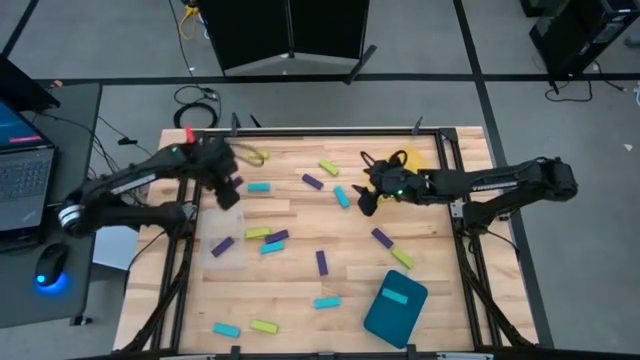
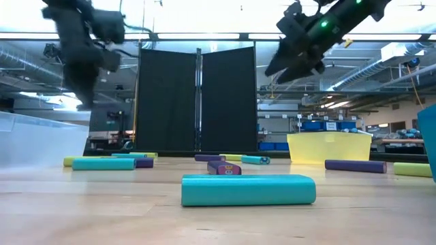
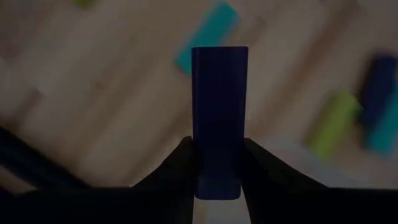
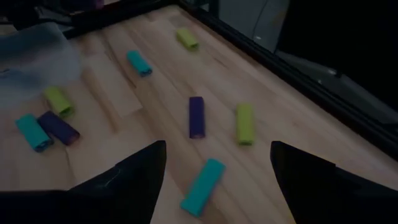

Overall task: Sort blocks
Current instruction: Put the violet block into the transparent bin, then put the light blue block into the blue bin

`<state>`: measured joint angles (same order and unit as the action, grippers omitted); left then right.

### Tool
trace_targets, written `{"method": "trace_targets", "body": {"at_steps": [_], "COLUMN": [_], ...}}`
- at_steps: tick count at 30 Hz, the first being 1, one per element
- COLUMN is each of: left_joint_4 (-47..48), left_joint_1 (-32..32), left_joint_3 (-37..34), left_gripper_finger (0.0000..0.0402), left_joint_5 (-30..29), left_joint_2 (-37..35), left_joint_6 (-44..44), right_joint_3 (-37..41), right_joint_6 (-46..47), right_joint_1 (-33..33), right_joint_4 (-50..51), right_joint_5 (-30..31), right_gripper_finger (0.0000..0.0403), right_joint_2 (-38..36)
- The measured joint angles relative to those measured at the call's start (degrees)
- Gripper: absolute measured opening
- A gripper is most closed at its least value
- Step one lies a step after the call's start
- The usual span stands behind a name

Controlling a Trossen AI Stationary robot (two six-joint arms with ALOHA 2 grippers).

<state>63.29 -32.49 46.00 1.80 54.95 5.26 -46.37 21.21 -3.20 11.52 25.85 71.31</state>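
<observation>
Several purple, cyan and yellow-green blocks lie flat across the wooden table [image 1: 300, 285]. In the high view my left gripper [image 1: 232, 185] hovers at the far edge of the clear tray [image 1: 226, 232], shut on a purple block [image 3: 219, 106]. One purple block [image 1: 222, 245] lies in that tray. My right gripper [image 1: 365, 202] is open and raised above the table's middle. In its wrist view a cyan block [image 4: 203, 186] lies on the table below the gap between its fingers, with a purple block [image 4: 196, 116] and a green block [image 4: 244, 124] beyond. My left gripper pinches the purple block between its two fingers [image 3: 186, 162] at one end [image 3: 217, 177]. The fingers lie along the block, whose other end sticks out past the fingertips. The block is lifted clear of the table.
A yellow tray [image 1: 418, 158] stands at the far right under my right arm. A teal tray [image 1: 390, 312] holding a cyan block [image 1: 396, 296] sits near the near right edge. A laptop [image 1: 20, 170] and a mouse [image 1: 50, 268] lie off the table's left. Black frame rails border the table.
</observation>
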Motion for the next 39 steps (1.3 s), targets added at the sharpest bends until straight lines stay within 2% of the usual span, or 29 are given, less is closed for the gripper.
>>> {"method": "trace_targets", "body": {"at_steps": [3,8,13,19,21,24,29,33,39], "left_joint_4": [4.99,7.08,8.52,6.5,6.23,4.03,-0.78,-2.14,-7.42], "left_joint_1": [7.57,21.18,32.85,41.18,42.79,44.84,46.88,48.17,50.45], "left_joint_3": [0.0,0.04,-0.75,-4.63,-5.61,-6.28,-6.38,-6.38,-6.4], "left_gripper_finger": [0.0098,0.0098,0.0098,0.0101,0.0134,0.0209,0.0304,0.0336,0.034], "left_joint_5": [0.55,3.49,4.96,4.65,3.47,3.32,4.34,4.42,3.73], "left_joint_2": [-4.67,-9.82,-9.09,-5.19,-3.95,-2.72,-2.11,-2.13,-2.13], "left_joint_6": [6.54,17.09,25.51,34.12,36.05,37.01,37.16,38.92,40.04], "right_joint_3": [0.0,-1.52,-4.23,-7.86,-9.79,-12.32,-14.8,-15.98,-16.24], "right_joint_6": [-0.78,-0.76,1.96,4.61,5.77,7.15,8.67,10.18,11.76], "right_joint_1": [0.15,0.07,0.07,-0.14,-0.4,-1.05,-1.95,-3.12,-5.3], "right_joint_4": [-3.48,-4.19,-3.91,-1.16,2.53,6.85,8.82,11.04,11.91], "right_joint_5": [-0.04,-1.14,-2.28,-3.72,-3.9,-5.45,-9.54,-9.64,-9.66], "right_gripper_finger": [0.0289,0.0279,0.0277,0.0279,0.0279,0.028,0.028,0.028,0.0286], "right_joint_2": [3.24,8.16,13.03,17.53,18.97,21.73,26.92,30.09,32.91]}}
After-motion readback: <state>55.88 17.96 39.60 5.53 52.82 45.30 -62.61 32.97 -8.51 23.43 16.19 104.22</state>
